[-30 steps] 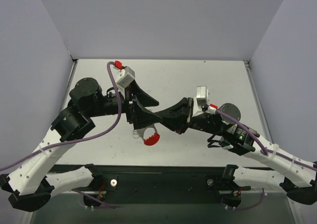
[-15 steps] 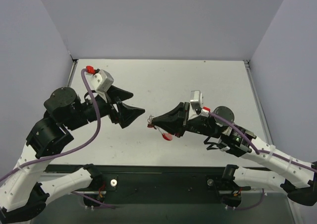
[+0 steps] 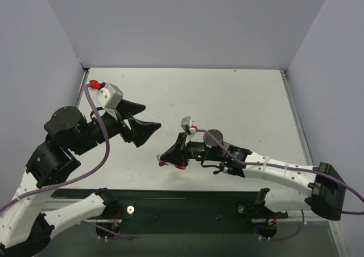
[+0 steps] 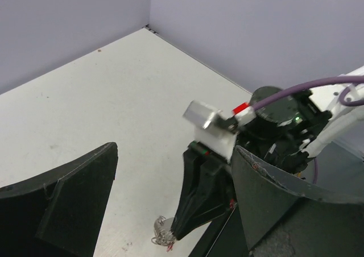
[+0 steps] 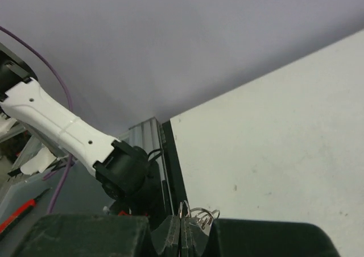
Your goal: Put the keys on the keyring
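Observation:
My right gripper [image 3: 164, 160] is shut on the keyring near the table's front edge. Its silvery loops [image 5: 200, 216] stick out past the pressed fingertips [image 5: 182, 234], and the left wrist view shows the same bunch of loops [image 4: 160, 232] at the gripper's tip. A bit of the red band [image 3: 181, 167] shows under the fingers. A tiny red speck [image 4: 169, 247] hangs below the loops; I cannot tell whether it is one of the keys. My left gripper [image 3: 151, 116] hangs open and empty to the upper left, apart from the keyring.
The black front rail [image 3: 187, 203] runs just below the right gripper. The right arm [image 3: 267, 169] lies low across the near right of the white table [image 3: 227, 98]. Grey walls close off the left, back and right sides.
The left gripper drew back to the left, away from the keyring, with its jaws wide. The right gripper carried the keyring left and toward the front edge, its arm stretching out low.

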You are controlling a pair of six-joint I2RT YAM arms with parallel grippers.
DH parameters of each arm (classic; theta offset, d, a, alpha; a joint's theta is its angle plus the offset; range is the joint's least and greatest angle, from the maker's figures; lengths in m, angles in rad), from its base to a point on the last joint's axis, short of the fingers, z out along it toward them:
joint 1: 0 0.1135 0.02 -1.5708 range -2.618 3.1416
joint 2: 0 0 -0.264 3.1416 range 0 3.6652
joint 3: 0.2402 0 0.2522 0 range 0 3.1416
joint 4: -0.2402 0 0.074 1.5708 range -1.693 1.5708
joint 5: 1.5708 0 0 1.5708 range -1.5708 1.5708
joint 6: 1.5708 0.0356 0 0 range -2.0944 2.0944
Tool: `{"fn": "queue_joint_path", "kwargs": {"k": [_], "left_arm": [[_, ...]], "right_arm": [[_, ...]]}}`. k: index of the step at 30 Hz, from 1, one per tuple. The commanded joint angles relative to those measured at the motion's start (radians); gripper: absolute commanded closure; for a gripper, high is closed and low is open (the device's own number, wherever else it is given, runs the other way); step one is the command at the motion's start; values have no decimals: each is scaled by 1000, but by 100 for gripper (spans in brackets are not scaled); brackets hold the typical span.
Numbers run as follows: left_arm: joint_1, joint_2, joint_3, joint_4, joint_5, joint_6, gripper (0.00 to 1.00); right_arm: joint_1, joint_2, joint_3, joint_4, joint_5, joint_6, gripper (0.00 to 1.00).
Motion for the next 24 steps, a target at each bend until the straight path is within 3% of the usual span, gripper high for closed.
{"fn": "queue_joint_path", "kwargs": {"k": [1,10,18,19,21,24], "left_arm": [[4,-4,-17,84,-6,-4,10],[6,-13,-34,96,2,-1,9],[6,-8,-44,107,31,-6,9],[6,-11,-50,108,28,-6,9],[6,-13,-57,105,25,-7,9],[6,-8,-73,88,5,-23,9]], "right_arm": [[-10,137,-40,309,-92,140,100],[-45,306,-34,327,-118,162,100],[-237,313,-147,335,-18,231,98],[-251,276,-153,315,32,228,74],[-271,224,-160,222,92,182,66],[-269,101,-143,69,239,118,43]]}}
